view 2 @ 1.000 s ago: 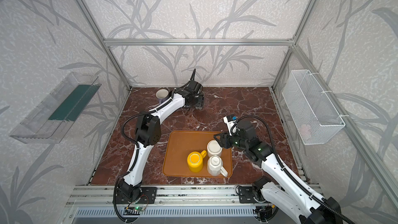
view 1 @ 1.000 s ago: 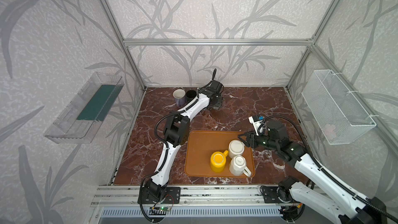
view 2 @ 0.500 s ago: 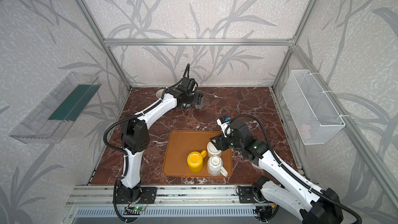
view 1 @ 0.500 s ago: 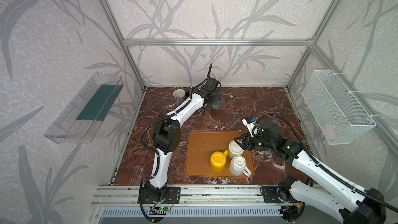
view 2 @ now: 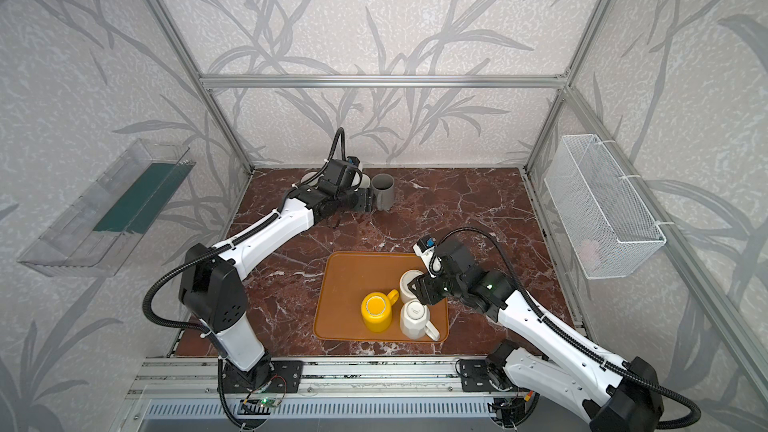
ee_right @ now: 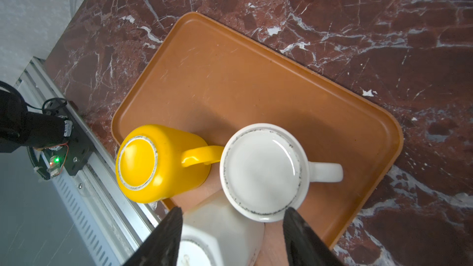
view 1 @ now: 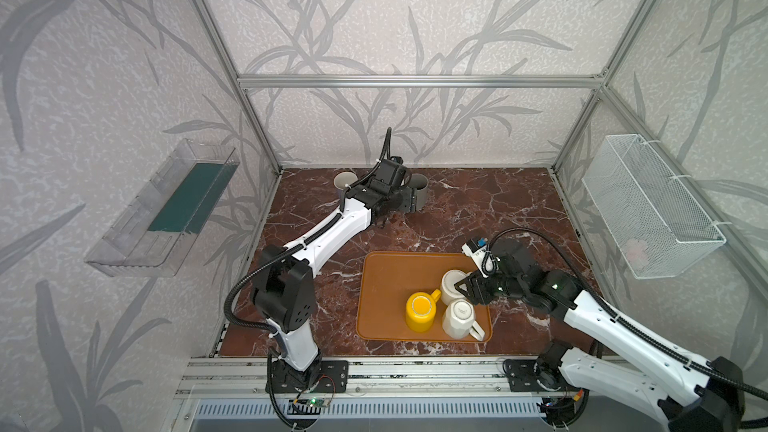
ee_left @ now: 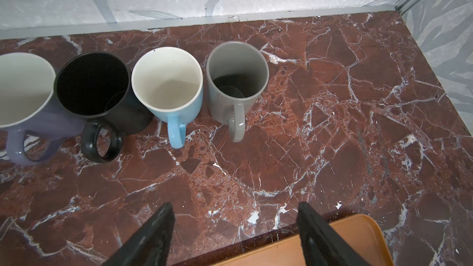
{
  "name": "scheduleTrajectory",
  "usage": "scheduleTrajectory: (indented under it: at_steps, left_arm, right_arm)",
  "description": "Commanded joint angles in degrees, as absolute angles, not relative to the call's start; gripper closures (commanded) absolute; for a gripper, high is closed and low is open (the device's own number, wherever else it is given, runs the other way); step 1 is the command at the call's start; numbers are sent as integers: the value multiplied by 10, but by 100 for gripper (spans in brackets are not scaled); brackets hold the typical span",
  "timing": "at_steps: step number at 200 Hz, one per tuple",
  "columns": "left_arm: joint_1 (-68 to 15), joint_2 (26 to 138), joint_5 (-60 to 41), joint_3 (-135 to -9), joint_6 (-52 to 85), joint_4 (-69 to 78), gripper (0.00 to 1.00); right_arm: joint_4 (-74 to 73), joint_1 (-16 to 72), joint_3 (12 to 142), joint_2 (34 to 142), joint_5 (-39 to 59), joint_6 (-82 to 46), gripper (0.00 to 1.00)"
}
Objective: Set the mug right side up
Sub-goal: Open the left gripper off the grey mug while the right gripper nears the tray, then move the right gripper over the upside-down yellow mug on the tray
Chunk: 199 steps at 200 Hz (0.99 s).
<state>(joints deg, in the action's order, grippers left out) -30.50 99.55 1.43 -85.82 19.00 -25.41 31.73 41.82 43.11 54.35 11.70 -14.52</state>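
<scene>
Three upside down on the orange tray [view 1: 386,280], lower centre in both top views: white mug [view 1: 452,285], yellow mug [view 1: 420,309], faceted mug [view 1: 459,317]; the right tool [ee_right: 231,211] spreads wide by the white mug, the left tool [ee_left: 235,205] also wide.

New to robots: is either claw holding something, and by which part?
Nothing is held: left gripper open over marble; right gripper open above the overturned round white mug.

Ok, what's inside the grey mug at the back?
Nothing: the grey mug looks empty, its bare bottom showing in the left wrist view. Its own rim hides the inner wall on the handle side.
</scene>
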Motion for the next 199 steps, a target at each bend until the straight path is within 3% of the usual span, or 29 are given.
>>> scheduleTrajectory:
  at_steps: [1,126,199]
  left_arm:
    - [-312,962,14,-822,197,-218,23]
    - [-313,831,63,-662,198,-227,23]
    - [-313,790,76,-640,195,-237,23]
  right_arm:
    - [350,447,455,539,107,-122,35]
    - [337,567,514,644,127,-34,26]
    - [355,620,538,713,134,-13,27]
